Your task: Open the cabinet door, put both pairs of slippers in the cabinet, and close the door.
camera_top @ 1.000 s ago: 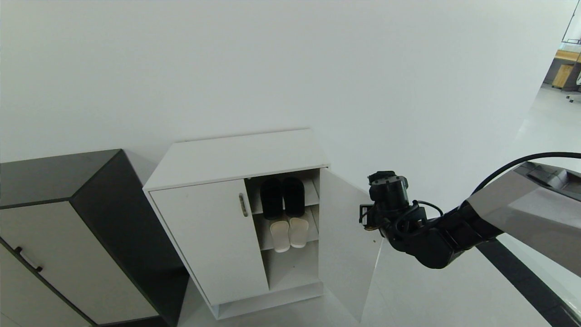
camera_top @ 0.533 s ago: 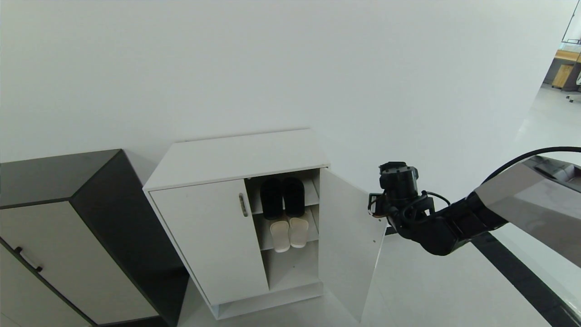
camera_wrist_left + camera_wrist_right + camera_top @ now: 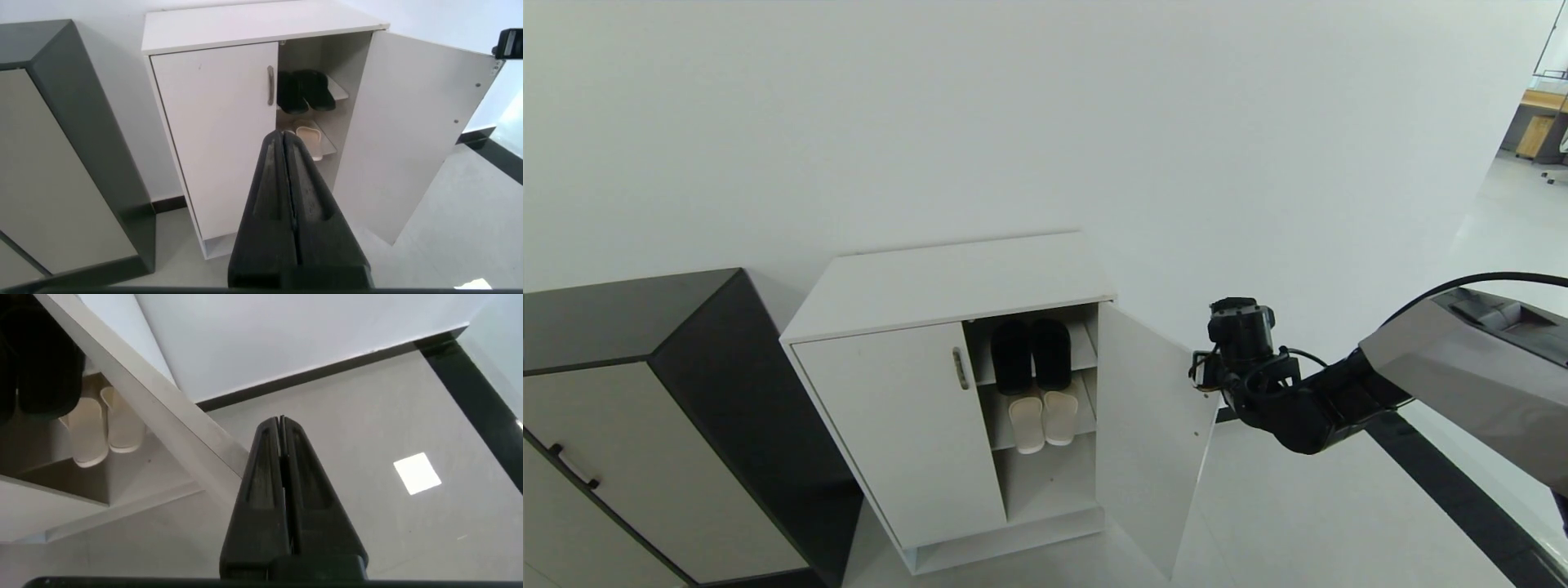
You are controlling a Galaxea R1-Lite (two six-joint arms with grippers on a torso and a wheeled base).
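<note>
Right gripper (image 3: 282,431): fingers together, open door (image 3: 1147,425) edge just ahead. I'd push its outer face steadily, contact near the free edge.

No writing, label, number or sign can be read anywhere. The white cabinet (image 3: 947,282), its open door (image 3: 1152,433), the black slippers (image 3: 1031,355) and the white slippers (image 3: 1043,420) on its shelves, and the dark cabinet (image 3: 605,318) beside it all show plain, unmarked surfaces.
</note>
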